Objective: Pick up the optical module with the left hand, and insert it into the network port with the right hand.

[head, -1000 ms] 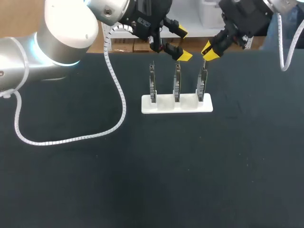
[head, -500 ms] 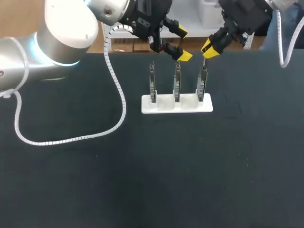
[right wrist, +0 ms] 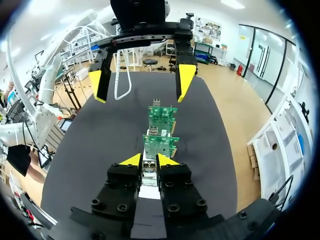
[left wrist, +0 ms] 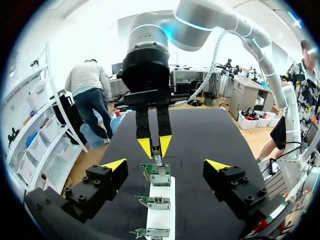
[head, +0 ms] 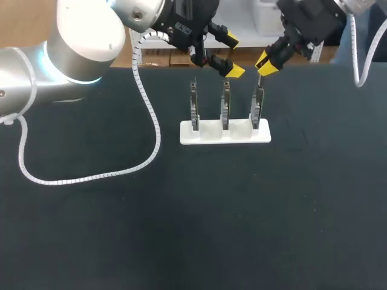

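Note:
A white holder (head: 242, 134) carries three upright network cards: left (head: 195, 107), middle (head: 225, 107) and right (head: 257, 107). My right gripper (head: 266, 64) hangs just above the right card, shut on the small metal optical module (head: 259, 81). In the right wrist view the module (right wrist: 148, 168) sits between its fingers (right wrist: 132, 160), over the nearest card. From the left wrist view the module's (left wrist: 157, 156) lower end meets the top of that card (left wrist: 156, 176); how deep it sits is unclear. My left gripper (head: 233, 56) hovers open above and behind the middle card, holding nothing.
The black table top (head: 199, 217) spreads wide in front of the holder. My left arm's white coiled cable (head: 91, 176) loops over the table at the left. The two grippers stand close together, facing each other over the cards.
My right gripper has stayed just above the right card, still holding the module. The left arm has not moved.

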Robot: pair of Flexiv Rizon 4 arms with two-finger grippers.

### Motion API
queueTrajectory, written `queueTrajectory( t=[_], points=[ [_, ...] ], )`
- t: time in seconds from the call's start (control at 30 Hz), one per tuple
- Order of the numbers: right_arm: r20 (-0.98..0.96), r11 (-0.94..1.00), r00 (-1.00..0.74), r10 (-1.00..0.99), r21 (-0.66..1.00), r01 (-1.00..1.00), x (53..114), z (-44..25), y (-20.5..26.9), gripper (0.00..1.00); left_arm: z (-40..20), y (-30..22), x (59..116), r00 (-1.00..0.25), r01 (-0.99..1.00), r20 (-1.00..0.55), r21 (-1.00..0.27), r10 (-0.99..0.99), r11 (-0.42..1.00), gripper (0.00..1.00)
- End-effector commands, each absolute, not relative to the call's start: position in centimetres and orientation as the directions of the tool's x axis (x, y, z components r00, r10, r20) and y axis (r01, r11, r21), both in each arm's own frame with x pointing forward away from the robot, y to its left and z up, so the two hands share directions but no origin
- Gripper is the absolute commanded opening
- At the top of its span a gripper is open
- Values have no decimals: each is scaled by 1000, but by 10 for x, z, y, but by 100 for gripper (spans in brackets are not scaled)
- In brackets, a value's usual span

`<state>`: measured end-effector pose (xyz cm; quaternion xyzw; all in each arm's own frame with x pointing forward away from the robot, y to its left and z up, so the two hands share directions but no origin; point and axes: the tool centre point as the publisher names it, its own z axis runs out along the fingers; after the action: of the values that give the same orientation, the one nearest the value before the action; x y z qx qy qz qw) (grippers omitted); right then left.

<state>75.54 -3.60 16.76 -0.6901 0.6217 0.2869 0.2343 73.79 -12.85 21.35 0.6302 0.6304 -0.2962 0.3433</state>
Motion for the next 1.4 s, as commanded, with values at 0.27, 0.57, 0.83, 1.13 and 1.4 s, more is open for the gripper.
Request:
queueTrajectory(
  t=[0.27, 0.57, 0.83, 1.13, 1.4],
  points=[
    [-688, -107, 61, -723, 24, -994, 747, 171, -35, 0, 215, -129, 739, 27, 998, -802, 55, 597, 30, 100],
    [-690, -104, 51, -722, 35, -994, 745, 165, -34, 0, 215, -129, 739, 27, 998, -802, 55, 597, 30, 100],
    [-690, -102, 42, -723, 46, -994, 753, 162, -36, 0, 215, -129, 739, 27, 998, -802, 55, 597, 30, 100],
    [-685, -102, 49, -727, 36, -994, 749, 168, -36, 0, 215, -129, 739, 27, 998, -802, 55, 597, 30, 100],
    [-684, -94, 48, -728, 31, -995, 745, 172, -37, 0, 215, -129, 739, 27, 998, -802, 55, 597, 30, 100]
  ],
)
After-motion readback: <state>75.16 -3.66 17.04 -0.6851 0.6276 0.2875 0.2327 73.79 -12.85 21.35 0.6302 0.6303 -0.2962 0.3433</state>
